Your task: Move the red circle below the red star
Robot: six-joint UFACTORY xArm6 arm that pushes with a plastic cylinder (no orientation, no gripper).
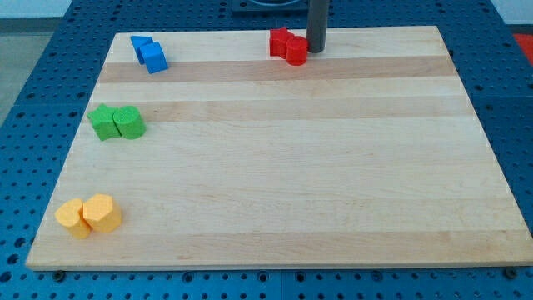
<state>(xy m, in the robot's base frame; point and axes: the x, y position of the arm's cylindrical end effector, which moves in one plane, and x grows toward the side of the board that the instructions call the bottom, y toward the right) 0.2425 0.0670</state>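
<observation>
The red circle (296, 50) sits near the view's top edge of the wooden board (283, 158), touching the lower right side of the red star (280, 41). My tip (316, 51) stands just to the right of the red circle, close to it or touching it. The rod rises from there out of the view's top.
Two blue blocks (150, 53) lie together at the top left. Two green blocks (117, 122) lie together at the left edge. Two yellow blocks (89, 215) lie together at the bottom left. Blue perforated table surrounds the board.
</observation>
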